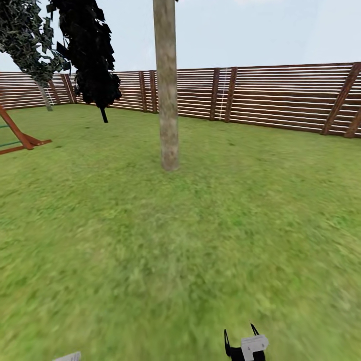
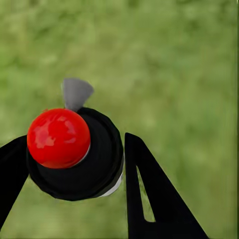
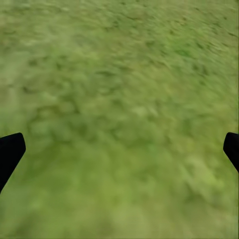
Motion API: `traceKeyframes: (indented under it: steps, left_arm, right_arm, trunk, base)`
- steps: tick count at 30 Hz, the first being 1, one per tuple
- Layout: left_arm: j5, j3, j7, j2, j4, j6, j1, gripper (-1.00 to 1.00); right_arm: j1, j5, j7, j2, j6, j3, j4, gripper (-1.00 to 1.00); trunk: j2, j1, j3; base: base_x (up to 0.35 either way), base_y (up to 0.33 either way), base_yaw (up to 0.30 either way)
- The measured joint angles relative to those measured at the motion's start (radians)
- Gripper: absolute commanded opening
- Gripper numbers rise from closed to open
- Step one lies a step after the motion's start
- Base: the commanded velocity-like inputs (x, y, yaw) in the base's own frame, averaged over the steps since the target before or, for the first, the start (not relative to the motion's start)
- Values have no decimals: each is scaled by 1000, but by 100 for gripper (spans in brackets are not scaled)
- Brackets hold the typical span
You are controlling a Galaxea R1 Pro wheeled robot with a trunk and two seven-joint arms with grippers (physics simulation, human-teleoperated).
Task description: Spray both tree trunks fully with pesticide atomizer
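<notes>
The pesticide atomizer (image 2: 99,167), a small black bottle with a glossy red tip (image 2: 59,138), sits between the two black fingers of my left gripper (image 2: 72,152), which is shut on it above blurred grass. One tree trunk (image 1: 168,100), a pale mottled grey-brown column, rises from the lawn ahead at the centre of the head view, its crown cut off by the top edge. My right gripper (image 1: 239,331) pokes up at the bottom edge. In the right wrist view it (image 3: 119,149) is open, fingers wide apart over bare grass.
Green lawn (image 1: 200,240) stretches to a reddish-brown slat fence (image 1: 281,95) across the back. A near-black narrow tree (image 1: 93,55) and a leafy tree (image 1: 30,40) stand at the back left. A red-brown wooden frame (image 1: 20,135) sits at the left edge.
</notes>
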Motion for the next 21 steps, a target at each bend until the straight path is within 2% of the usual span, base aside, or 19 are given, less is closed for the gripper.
traceKeyframes:
  steps: [21]
  left_arm:
    - [0, 0, 0, 0, 0, 1, 0, -100]
  right_arm:
    - [0, 0, 0, 0, 1, 0, 0, 100]
  trunk:
    - [0, 0, 0]
  base:
    - [339, 0, 0]
